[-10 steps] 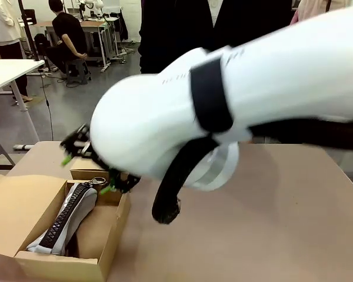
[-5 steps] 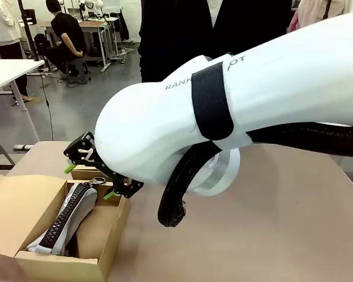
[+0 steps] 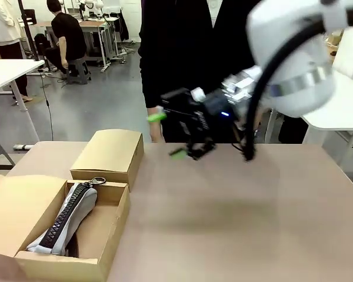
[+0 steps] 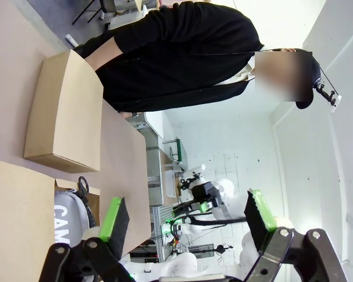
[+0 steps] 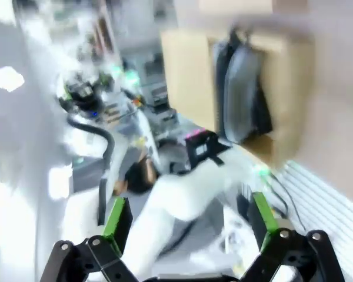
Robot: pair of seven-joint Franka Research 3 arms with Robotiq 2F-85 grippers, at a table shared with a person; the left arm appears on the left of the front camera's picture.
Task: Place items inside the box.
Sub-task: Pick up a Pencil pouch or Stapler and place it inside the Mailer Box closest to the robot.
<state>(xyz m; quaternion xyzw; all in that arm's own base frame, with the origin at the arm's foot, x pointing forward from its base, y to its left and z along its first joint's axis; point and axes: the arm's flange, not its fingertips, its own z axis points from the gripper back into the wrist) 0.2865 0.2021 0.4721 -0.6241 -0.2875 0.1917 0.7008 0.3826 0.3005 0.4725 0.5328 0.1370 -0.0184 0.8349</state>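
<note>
An open cardboard box sits at the table's near left, and the grey "CAMPUS" zip case lies inside it. My right gripper hangs open and empty above the far middle of the table, well right of the box. Its own blurred view has the gripper open, with the box and grey case far off. My left gripper stands open with nothing between its fingers, and the grey case lies beside its left finger in that view.
A closed cardboard box stands just behind the open one. A person in black stands at the far edge of the table. The brown table stretches bare to the right.
My right arm has pulled back from over the box, up and to the right. Its gripper stayed open. The grey case has not moved.
</note>
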